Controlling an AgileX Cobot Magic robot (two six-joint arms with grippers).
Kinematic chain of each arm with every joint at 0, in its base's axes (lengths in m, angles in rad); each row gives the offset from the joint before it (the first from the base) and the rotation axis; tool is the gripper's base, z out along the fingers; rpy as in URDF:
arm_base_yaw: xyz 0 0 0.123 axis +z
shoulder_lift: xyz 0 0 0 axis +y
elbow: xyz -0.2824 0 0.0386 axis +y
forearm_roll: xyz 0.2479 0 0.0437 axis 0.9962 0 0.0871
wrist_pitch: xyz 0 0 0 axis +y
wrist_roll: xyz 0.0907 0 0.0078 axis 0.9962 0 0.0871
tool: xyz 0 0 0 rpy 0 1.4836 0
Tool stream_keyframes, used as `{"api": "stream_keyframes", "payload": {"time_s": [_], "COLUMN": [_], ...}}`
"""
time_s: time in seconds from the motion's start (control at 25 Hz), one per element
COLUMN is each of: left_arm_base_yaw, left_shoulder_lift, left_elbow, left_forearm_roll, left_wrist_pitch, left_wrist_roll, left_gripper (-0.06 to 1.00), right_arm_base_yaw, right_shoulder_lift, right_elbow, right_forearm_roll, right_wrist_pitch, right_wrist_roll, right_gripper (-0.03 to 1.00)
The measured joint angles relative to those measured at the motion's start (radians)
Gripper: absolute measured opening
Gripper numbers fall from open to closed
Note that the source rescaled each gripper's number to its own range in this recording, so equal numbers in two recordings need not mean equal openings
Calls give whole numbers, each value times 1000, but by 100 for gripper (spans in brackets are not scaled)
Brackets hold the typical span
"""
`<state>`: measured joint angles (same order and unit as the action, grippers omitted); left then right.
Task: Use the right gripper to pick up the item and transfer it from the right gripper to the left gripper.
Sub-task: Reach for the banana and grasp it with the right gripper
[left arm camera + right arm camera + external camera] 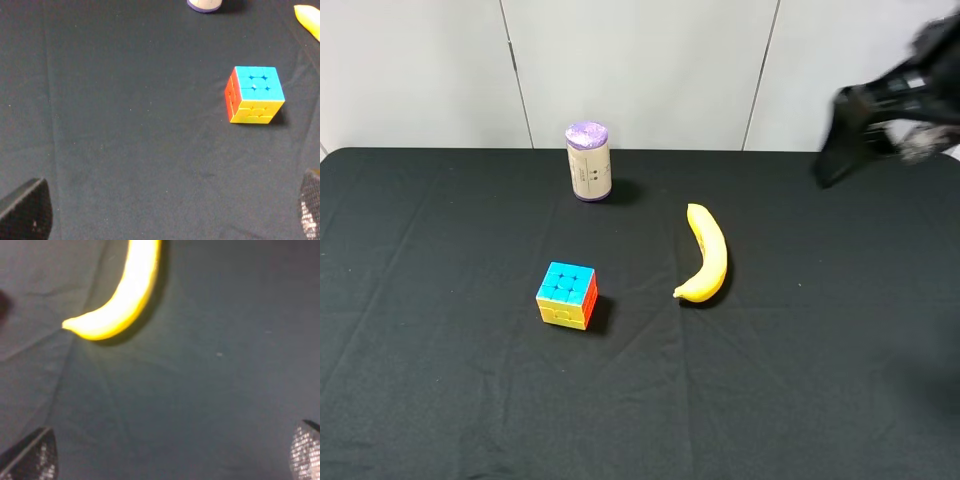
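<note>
A cube (566,295) sits on a black cloth (440,400), left of the middle, with its blue face up and its yellow and orange-red faces on the near sides. Farther back and slightly right, well apart from it, a cylinder (588,162) with a purple top stands upright. A pale panelled wall (640,70) rises beyond the cloth's far edge.

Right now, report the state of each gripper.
Left gripper: open, holding nothing.
Right gripper: open, holding nothing; the banana is not yet grasped.
</note>
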<state>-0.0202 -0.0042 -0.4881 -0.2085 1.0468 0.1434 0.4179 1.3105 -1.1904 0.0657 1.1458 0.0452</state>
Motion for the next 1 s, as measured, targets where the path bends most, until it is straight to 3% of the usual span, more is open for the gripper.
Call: {"api": "stream_keyframes", "payload": {"time_s": [0.16, 0.4, 0.56, 0.76, 1.0], "left_arm_base_yaw": [0, 0, 0, 0, 0], "left_shoulder_lift": [0, 0, 0, 0, 0], "left_elbow": [0, 0, 0, 0, 0], "left_forearm_roll": [0, 0, 0, 0, 0], "left_wrist_pitch": [0, 0, 0, 0, 0], "left_wrist_roll": [0, 0, 0, 0, 0], "left_gripper": [97, 97, 97, 97, 97], "right_arm_base_yaw": [77, 174, 180, 180, 180], "right_shoulder_lift": [114, 269, 366, 463, 557], "right_elbow": [-27, -29, -31, -31, -31], "right_forearm_roll": [-1, 0, -4, -93, -159], "right_wrist_pitch": [-15, -113, -198, -274, -318], "right_wrist_roll": [71, 202, 294, 385, 414], "right_gripper": [100, 100, 100, 100, 100]}}
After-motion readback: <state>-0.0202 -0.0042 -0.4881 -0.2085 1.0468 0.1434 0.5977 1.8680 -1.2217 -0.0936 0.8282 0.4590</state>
